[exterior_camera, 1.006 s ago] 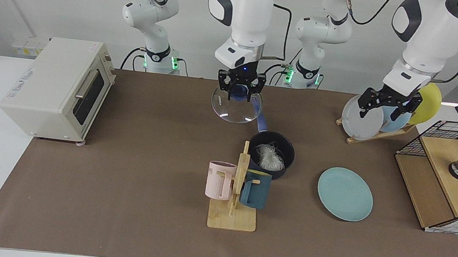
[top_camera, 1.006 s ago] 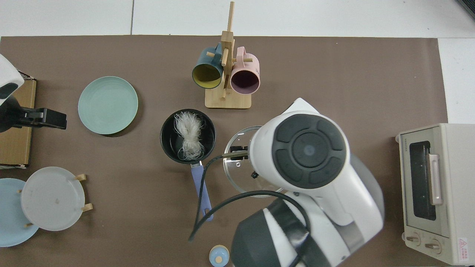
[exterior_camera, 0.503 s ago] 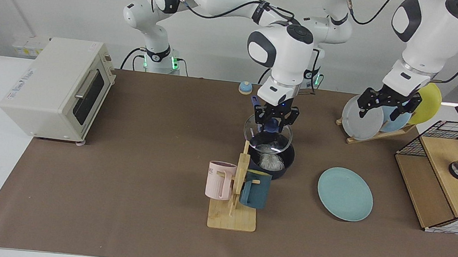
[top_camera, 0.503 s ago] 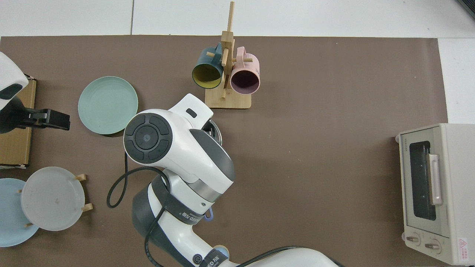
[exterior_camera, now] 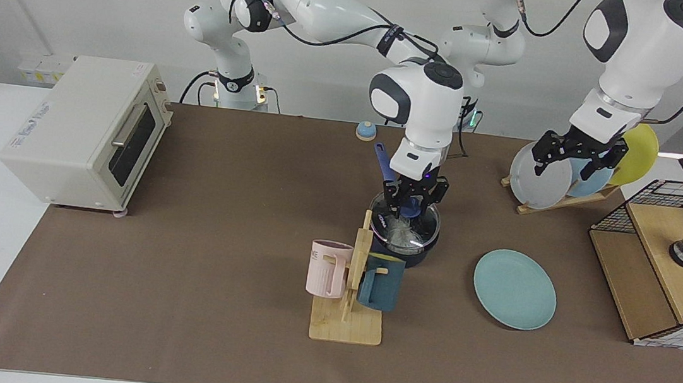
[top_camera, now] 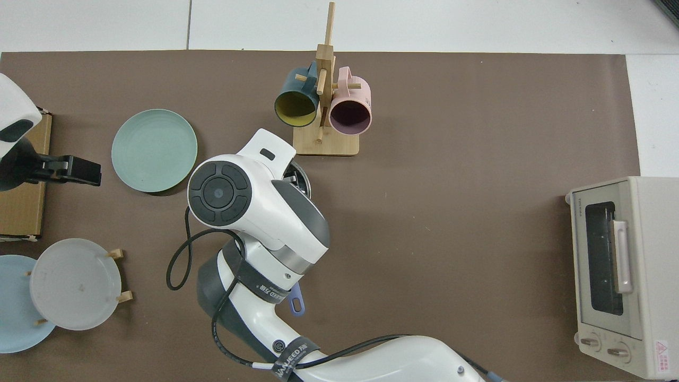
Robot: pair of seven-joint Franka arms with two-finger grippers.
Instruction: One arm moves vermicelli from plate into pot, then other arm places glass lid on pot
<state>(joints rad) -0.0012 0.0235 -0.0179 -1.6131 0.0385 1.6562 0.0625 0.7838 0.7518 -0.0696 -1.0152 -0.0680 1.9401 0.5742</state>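
A: Status on the glass lid (exterior_camera: 409, 225)?

B: It sits on the pot (exterior_camera: 420, 255), roughly level on the rim. My right gripper (exterior_camera: 411, 206) is closed on its blue knob, fingers pointing straight down. Vermicelli (exterior_camera: 400, 229) is inside the pot, visible through the glass as a white tangle.

A: Arm pose?

B: My right arm comes from its base at the back of the table, at the left of the facing view, arcs high across, then drops vertical through the wrist over the pot. In the top view my wrist housing covers nearly the whole pot; only a sliver of rim (top_camera: 303, 178) shows past it, and the end of the blue handle (top_camera: 297, 304) sticks out below the forearm.

A: Pot location?

B: Middle of the brown mat (exterior_camera: 183, 251), just behind the wooden mug rack (exterior_camera: 348, 319). The dark teal mug (exterior_camera: 381, 282) hanging there overlaps the pot's front edge in the facing view; the pink mug (exterior_camera: 327, 268) hangs on the other side. The pot handle points back toward the arm bases.

A: The plate?

B: The teal plate (exterior_camera: 515, 289) lies flat on the mat, bare, near the pot on the left arm's side, not touching it.

A: Left arm?

B: Waiting. My left gripper (exterior_camera: 578, 158) hangs raised in front of the dish rack (exterior_camera: 559, 202) with its grey, sky-blue and yellow plates, fingers spread, holding nothing. In the top view it sits at the frame's edge (top_camera: 69, 171), beside the teal plate (top_camera: 154, 150).

A: Anything else?

B: A toaster oven (exterior_camera: 84, 129) at the far side, well apart.
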